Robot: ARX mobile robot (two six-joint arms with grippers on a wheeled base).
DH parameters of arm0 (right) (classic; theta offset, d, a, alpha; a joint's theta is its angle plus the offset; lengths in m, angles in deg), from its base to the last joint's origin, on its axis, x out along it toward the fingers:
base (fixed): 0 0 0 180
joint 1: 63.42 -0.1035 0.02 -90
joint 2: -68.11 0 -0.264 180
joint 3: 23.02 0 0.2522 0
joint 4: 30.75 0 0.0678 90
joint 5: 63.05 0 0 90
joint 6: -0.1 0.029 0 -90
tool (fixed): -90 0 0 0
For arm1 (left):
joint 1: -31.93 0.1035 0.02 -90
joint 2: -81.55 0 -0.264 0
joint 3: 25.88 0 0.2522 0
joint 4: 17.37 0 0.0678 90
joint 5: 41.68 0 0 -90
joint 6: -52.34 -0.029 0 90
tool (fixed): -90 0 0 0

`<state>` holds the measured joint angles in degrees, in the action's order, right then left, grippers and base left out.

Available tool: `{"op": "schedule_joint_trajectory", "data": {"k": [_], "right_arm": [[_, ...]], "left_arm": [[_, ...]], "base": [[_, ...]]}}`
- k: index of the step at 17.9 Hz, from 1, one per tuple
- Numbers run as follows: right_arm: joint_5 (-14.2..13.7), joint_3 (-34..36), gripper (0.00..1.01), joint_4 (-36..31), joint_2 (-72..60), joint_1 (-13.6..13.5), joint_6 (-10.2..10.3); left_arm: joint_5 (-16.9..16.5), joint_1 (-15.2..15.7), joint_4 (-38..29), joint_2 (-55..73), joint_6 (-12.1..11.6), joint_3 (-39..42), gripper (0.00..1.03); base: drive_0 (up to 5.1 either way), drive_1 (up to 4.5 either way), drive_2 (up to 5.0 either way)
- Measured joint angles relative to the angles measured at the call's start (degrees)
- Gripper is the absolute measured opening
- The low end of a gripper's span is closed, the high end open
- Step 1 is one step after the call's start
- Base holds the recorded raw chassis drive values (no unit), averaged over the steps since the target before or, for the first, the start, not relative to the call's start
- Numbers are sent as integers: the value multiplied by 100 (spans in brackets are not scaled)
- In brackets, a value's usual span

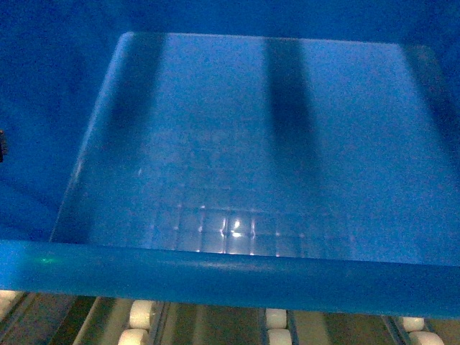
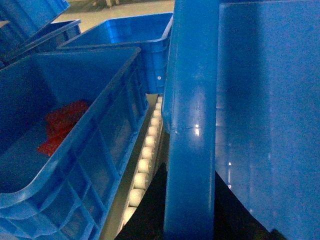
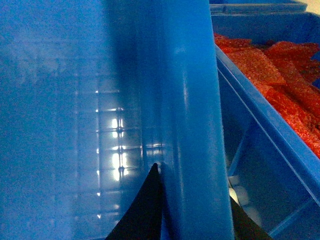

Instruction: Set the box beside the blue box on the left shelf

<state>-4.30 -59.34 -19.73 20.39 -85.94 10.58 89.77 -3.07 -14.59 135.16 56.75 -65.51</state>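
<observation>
- The large bright blue plastic crate (image 1: 237, 144) fills my head view: empty, grid-embossed floor, thick rounded near rim across the bottom of the frame.
- Under that near rim I see grey metal rails with rows of small white roller wheels (image 1: 277, 327), the left shelf. The crate sits over the rollers; I cannot tell whether it rests fully on them.
- My left claw (image 2: 190, 200) straddles the crate's left rim: dark fingers (image 2: 150, 210) show on either side of the rim wall, closed onto it. A rim pinch is used, I judge, because the crate is too wide to span otherwise.
- My right claw (image 3: 192, 205) does the same on the right rim, one dark finger (image 3: 142, 210) inside and one outside, holding the wall.
- Holding opposite rims should keep the crate level and square to the rails.
- Left of my crate, just beside it, stands another ribbed blue crate holding red packets (image 2: 60, 125); a roller rail (image 2: 145, 160) shows in the gap between them. This is likely the blue box to sit beside.
- Right of my crate, another blue bin of red bagged items (image 3: 280, 85) sits close.
- Judgement: placement looks nearly complete. Clearance is narrow on both sides, so releasing could nudge a neighbour.
</observation>
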Motion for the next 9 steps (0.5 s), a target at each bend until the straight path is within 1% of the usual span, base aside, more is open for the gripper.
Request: {"op": "schedule_joint_trajectory", "data": {"k": [9], "right_arm": [[0,0,16,0,0,0,0]], "left_arm": [[0,0,0,0,0,0,13]], "base": [[0,0,0]]}}
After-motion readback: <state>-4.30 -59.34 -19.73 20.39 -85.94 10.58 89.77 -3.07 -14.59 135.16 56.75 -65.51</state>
